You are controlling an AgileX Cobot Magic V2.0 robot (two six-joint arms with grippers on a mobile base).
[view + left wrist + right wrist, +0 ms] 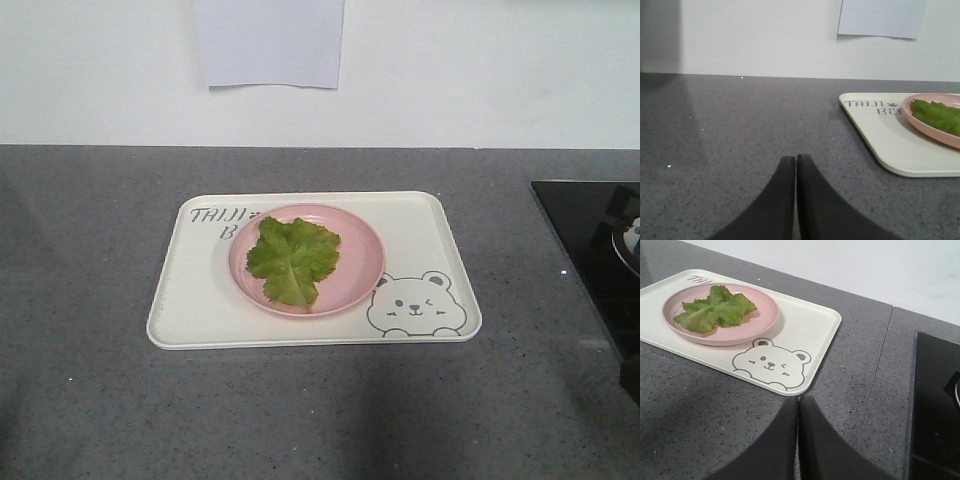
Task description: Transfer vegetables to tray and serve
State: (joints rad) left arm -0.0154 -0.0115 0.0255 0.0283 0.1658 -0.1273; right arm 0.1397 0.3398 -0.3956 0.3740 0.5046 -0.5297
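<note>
Lettuce [292, 258] on pink plate [362, 258] on tray [430, 232]; serving left; left fingers [795, 161], right fingers [798, 401] pressed together, holding nothing, near desk [90, 400] edge.

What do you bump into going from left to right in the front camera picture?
Bare grey counter → cream tray → pink plate with the lettuce leaf on it → bear drawing → black stovetop.

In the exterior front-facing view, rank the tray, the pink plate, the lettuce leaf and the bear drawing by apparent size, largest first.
1. Tray
2. Pink plate, sitting on the tray
3. Lettuce leaf, lying inside the plate
4. Bear drawing, close to the leaf in size, so these last two are hard to separate.
</note>
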